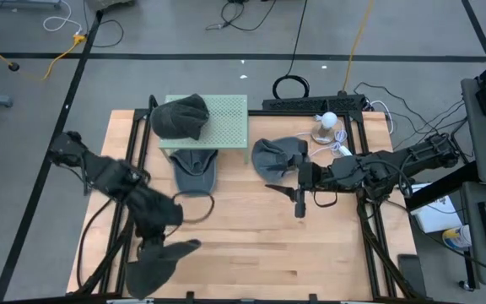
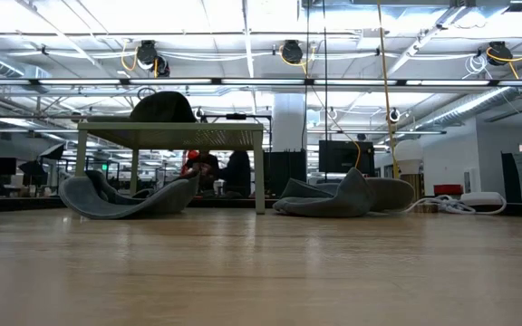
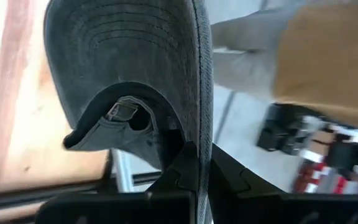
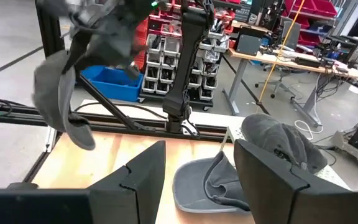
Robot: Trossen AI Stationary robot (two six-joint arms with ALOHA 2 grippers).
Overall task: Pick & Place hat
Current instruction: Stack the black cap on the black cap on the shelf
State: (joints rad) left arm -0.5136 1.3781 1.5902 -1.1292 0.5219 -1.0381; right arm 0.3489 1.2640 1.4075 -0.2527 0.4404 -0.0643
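Hat [image 1: 160, 260] hangs off the table's [image 1: 251, 253] seven-o'clock edge, clamped by its brim in the left gripper [image 3: 197, 177]; right gripper [image 1: 300, 207] waits mid-table, fingers apart, holding nothing.

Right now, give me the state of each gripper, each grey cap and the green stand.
Left gripper: shut on a dark grey cap, held above the table's near left edge.
Right gripper: open, empty, over the table's middle.
Grey cap on the green perforated stand: resting on top.
Grey cap in front of the stand: lying on the wooden table.
Grey cap by the right arm: crumpled on the table.
Green stand: upright.
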